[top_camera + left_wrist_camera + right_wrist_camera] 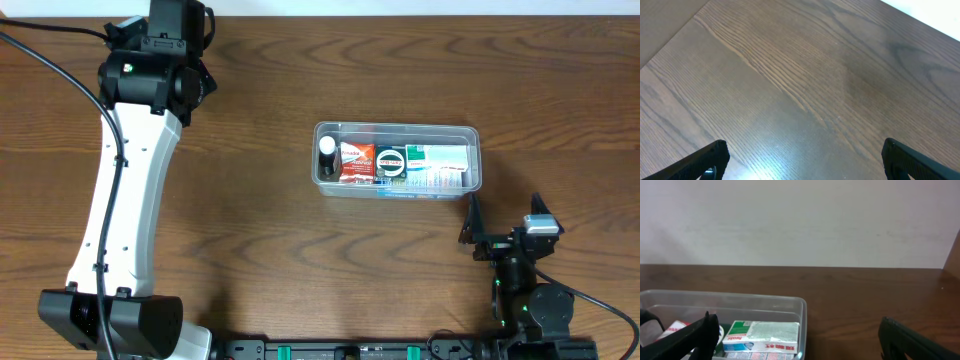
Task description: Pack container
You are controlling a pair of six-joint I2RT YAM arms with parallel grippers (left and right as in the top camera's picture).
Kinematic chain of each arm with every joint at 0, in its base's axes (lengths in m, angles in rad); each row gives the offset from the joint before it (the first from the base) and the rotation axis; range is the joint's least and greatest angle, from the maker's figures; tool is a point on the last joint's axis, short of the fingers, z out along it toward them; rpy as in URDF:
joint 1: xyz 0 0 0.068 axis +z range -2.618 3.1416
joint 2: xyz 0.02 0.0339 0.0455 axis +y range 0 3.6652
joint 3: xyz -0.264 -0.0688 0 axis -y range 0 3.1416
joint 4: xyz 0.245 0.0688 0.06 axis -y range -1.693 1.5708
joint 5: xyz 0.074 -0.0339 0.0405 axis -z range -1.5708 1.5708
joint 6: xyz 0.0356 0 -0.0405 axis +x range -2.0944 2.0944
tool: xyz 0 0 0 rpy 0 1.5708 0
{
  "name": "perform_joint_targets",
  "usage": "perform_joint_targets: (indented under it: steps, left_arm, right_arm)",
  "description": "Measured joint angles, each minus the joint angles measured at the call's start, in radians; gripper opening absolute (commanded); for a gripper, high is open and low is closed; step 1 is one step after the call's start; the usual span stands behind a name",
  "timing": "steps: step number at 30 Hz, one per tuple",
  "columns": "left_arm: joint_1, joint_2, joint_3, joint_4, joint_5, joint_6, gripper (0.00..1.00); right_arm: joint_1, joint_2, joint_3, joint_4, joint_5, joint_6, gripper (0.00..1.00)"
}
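The clear plastic container [398,128] stands right of the table's middle. Inside it are a small white-capped black bottle [327,155], a red packet [356,162], a dark round-labelled packet [389,163] and a green-and-white box [437,157]. The right wrist view shows the container's rim [765,300] and the box [762,333]. My left gripper [802,157] is open and empty over bare table at the far left back; in the overhead view the arm's head [165,45] hides it. My right gripper [500,232] is open and empty near the front right, just short of the container.
The wooden table [250,220] carries only the container. A white wall [800,220] rises behind the table's far edge. The arm bases and black cables sit along the front edge [380,350].
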Motion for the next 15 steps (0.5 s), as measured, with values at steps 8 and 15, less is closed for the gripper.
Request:
perform_joint_targets:
  steps: [8, 15]
  left_arm:
    - [0.0, 0.0, 0.0, 0.0, 0.0, 0.0, 0.98]
    - [0.0, 0.0, 0.0, 0.0, 0.0, 0.0, 0.98]
  right_arm:
    - [0.0, 0.0, -0.035, -0.017, 0.0, -0.029, 0.99]
    - [0.0, 0.0, -0.039, -0.045, 0.0, -0.061, 0.99]
